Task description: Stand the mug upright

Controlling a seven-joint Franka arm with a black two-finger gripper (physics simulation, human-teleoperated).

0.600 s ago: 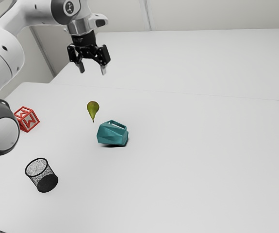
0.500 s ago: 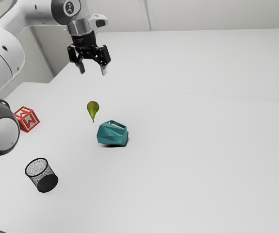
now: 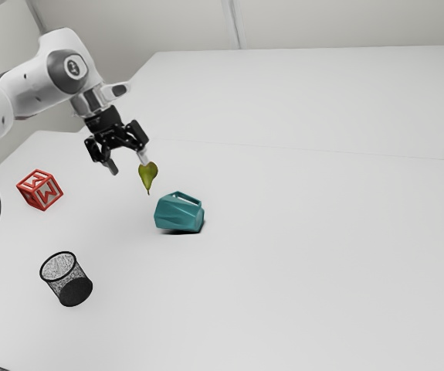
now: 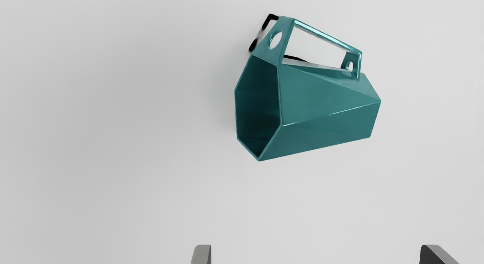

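Mug: teal, faceted, lying on its side on the desk (image 3: 299, 255), near the pear (image 3: 148, 175).
Mug mouth: open and dark inside (image 4: 258, 105), at the wide end; the body narrows toward the base.
Mug handle: angular, with a round hole near each end (image 4: 329, 33), along the mug's side away from the fingers in the wrist view.
Black shape: beside the handle (image 4: 270, 17); I cannot tell what it is.
Fingers (image 3: 111, 165): released, wide apart, nothing between them, well apart from the mug.
Pear: green-brown, narrow end toward the mug; one fingertip overlaps its top in the exterior view, contact unclear.
Mesh cup: black (image 3: 67, 280), open rim showing, nearer the exterior view's left than the mug.
Letter block: red edges, an M on one face (image 3: 42, 191), farther toward that left.
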